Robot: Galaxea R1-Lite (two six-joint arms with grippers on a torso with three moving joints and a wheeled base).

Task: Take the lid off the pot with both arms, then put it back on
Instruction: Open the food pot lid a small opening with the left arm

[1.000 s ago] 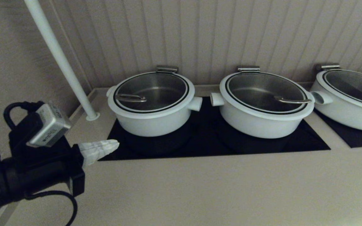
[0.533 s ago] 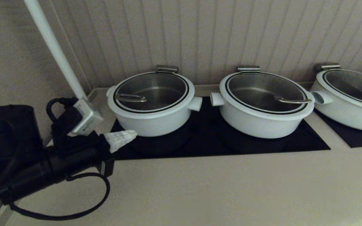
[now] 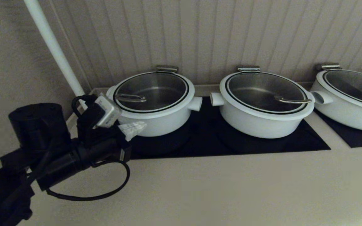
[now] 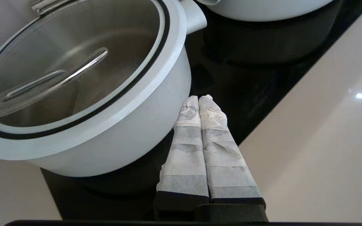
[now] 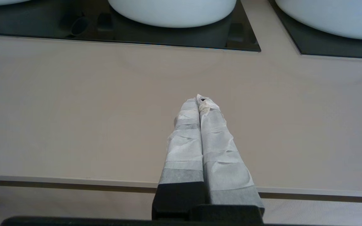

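Observation:
The pot [image 3: 156, 121] stands at the left on the black cooktop, white with a steel inside. The lid [image 3: 153, 91] sits on it, glass with a white rim, black ring and a steel wire handle [image 3: 130, 98] near its left edge; its hinge [image 3: 167, 69] is at the rear. My left gripper [image 3: 141, 127] is shut and empty, close beside the pot's front-left wall, below the rim. In the left wrist view the gripper [image 4: 202, 98] lies next to the pot wall [image 4: 130, 131]. My right gripper [image 5: 200, 98] is shut and empty over the bare counter; it is outside the head view.
Two like white pots stand to the right, the middle pot [image 3: 262, 106] and the far right pot [image 3: 350, 100]. A white pole [image 3: 53, 50] rises at the back left. The beige counter [image 3: 231, 188] runs in front of the black cooktop [image 3: 212, 138]; the counter's front edge [image 5: 74, 181] shows.
My left arm has moved forward and to the right, bringing its shut gripper from the counter's left side up to the pot's front-left wall. The pots and lids have not moved.

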